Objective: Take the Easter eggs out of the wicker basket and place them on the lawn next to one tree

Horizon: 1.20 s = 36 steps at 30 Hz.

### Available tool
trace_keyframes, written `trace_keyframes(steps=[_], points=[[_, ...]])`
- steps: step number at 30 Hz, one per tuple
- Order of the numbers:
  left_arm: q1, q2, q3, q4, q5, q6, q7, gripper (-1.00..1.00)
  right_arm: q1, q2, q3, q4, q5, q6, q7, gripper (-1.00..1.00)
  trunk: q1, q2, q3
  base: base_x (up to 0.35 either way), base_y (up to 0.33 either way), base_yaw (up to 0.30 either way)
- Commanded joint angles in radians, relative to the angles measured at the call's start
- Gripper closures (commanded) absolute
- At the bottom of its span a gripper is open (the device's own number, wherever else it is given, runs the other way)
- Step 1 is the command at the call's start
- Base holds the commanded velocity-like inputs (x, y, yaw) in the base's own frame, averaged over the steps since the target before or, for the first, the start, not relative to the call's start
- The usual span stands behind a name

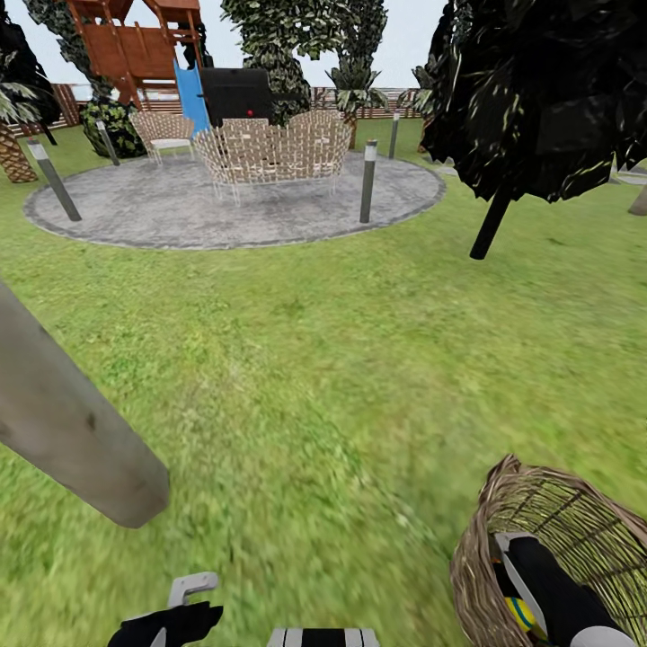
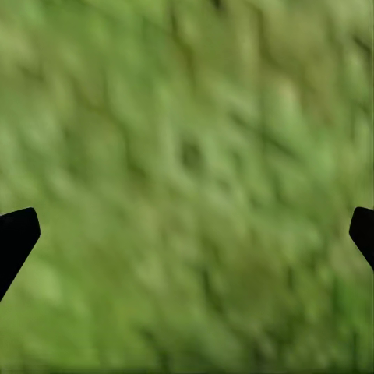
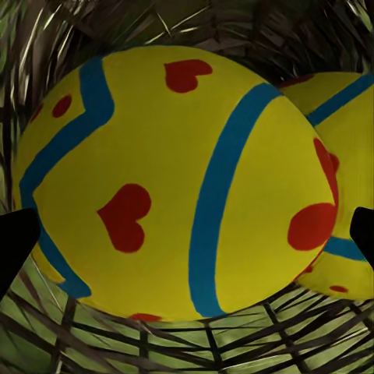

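The brown wicker basket point(image 1: 503, 503) stands on the lawn point(image 1: 341, 359) at the lower right of the head view. My right arm point(image 1: 557, 593) reaches down into it, beside a sliver of a yellow and blue Easter egg point(image 1: 526, 617). In the right wrist view one Easter egg point(image 3: 179, 179), yellow with blue bands and red hearts, lies close between the spread fingertips of my right gripper point(image 3: 187, 238), which is open. A second egg point(image 3: 347, 132) rests behind it on the basket weave. My left gripper point(image 2: 187, 238) is open over bare grass, and its fingers point(image 1: 190, 589) show at the head view's lower edge.
A thick pale tree trunk point(image 1: 72, 422) crosses the left side close to my left arm. A near-black tree with a thin dark trunk point(image 1: 490, 225) stands at the right. Farther off are a grey round patio point(image 1: 180, 211) with woven chairs point(image 1: 270, 148), short posts point(image 1: 367, 180) and a wooden playset point(image 1: 135, 45).
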Motion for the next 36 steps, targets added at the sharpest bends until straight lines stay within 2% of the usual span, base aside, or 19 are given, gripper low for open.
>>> trace_keyframes(steps=[1,4,16,21,22,36], points=[[0.0,-0.003,0.003,-0.001,0.007,0.007,-0.003,-1.0,0.0,0.0,0.0,-0.002,0.0,0.005,-0.001,-1.0,0.0,0.0,-0.001,0.0,0.0,0.0],[0.0,-0.009,0.003,-0.001,0.007,0.007,-0.003,-1.0,0.0,0.0,0.0,-0.002,0.0,0.005,-0.001,-1.0,0.0,0.0,-0.001,0.0,0.0,0.0],[0.0,-0.014,0.003,0.0,0.007,0.007,-0.002,-1.0,0.0,0.002,0.0,-0.002,0.0,0.005,-0.001,-1.0,0.005,-0.003,-0.047,0.0,0.0,0.0],[0.0,-0.018,0.003,0.0,0.007,0.006,-0.002,-1.0,0.0,0.002,0.001,-0.002,0.0,0.006,-0.001,-1.0,0.005,-0.003,-0.047,0.0,0.0,0.0],[0.0,-0.019,0.003,0.0,0.007,0.006,-0.002,-1.0,0.0,0.002,0.0,-0.002,0.0,0.006,-0.001,1.0,0.005,-0.003,-0.047,0.0,0.0,0.0],[0.0,-0.025,0.002,0.02,0.007,0.001,-0.002,-1.0,0.0,0.002,0.0,-0.002,0.0,0.006,-0.001,1.0,0.005,-0.003,-0.047,0.0,0.0,0.0]])
